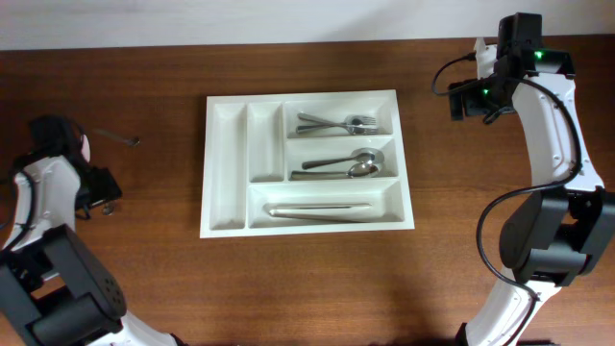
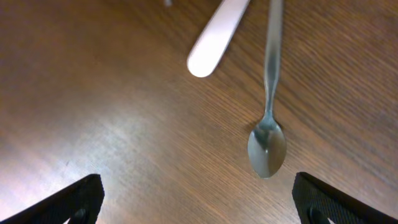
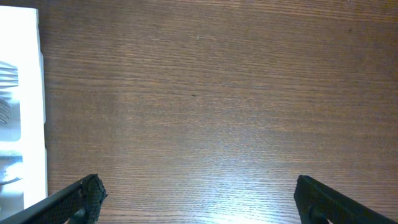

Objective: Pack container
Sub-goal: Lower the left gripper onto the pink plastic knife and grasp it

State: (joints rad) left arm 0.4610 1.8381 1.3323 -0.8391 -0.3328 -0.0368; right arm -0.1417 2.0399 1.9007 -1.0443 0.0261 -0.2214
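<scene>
- Lying flat near the middle of the tabletop (image 1: 307,288), one white container (image 1: 227,163) sits between the two arms and well apart from both.
- Its long axis runs left to right in the overhead view, with its edges roughly square to the tabletop's far edge.
- It has five compartments. Two narrow upright ones are on the left arm's side, and three long horizontal ones are stacked on the right arm's side.
- Both narrow compartments are bare.
- The top horizontal compartment holds forks (image 1: 336,123), at least two, tines toward the right arm. The exact number cannot be told.
- The middle compartment holds two spoons (image 1: 341,166), bowls toward the right arm.
- The bottom compartment holds long metal pieces (image 1: 317,210) lying lengthwise; their number is unclear.
- Outside the container, the left wrist view shows one teaspoon (image 2: 267,146) and one white handle (image 2: 214,40) on the bare wood, apart from each other.
- The left end effector (image 2: 196,193) is released, jaws spread wide and holding nothing, above the teaspoon.
- The right end effector (image 3: 198,190) is likewise released and empty, over bare wood beside the container's edge.
</scene>
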